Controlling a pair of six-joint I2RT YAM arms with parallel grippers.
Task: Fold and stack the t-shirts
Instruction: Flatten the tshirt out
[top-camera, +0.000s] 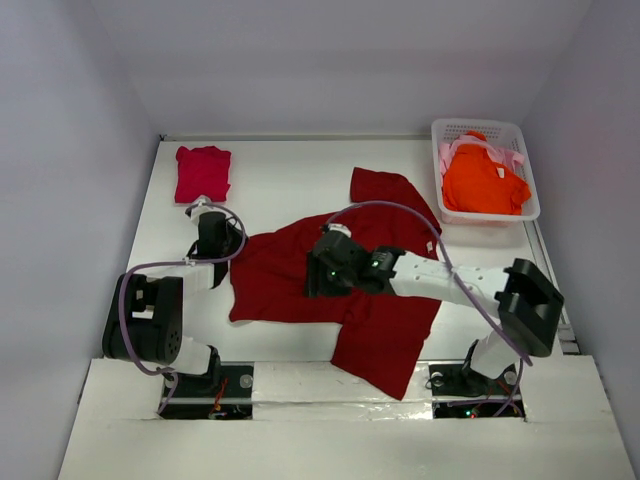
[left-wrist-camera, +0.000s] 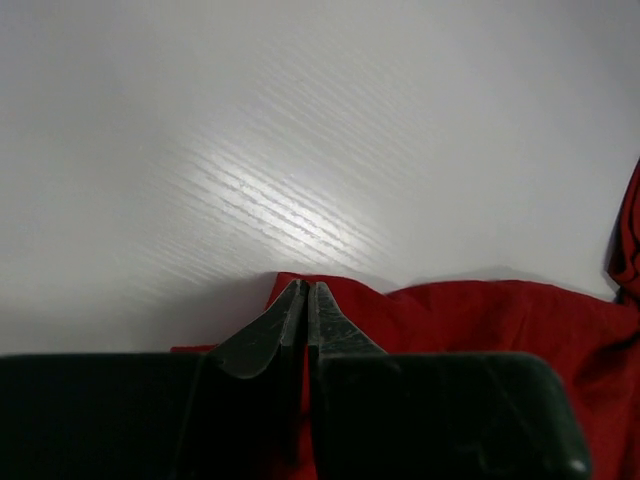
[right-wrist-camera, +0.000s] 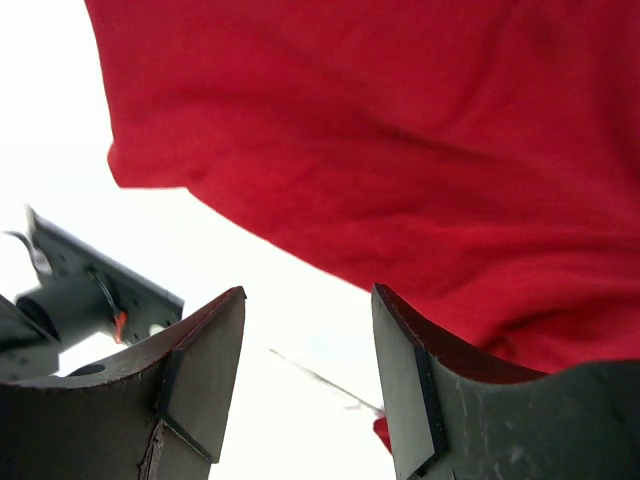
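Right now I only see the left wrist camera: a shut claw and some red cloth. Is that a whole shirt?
Observer: Yes, it's a big dark red t-shirt, spread out across the middle of the table.
Operator: Where's the other claw?
Observer: The right claw is open, at that shirt's middle.
Operator: Are any shirts folded?
Observer: One. A crimson-pink t-shirt lies folded at the far left corner.
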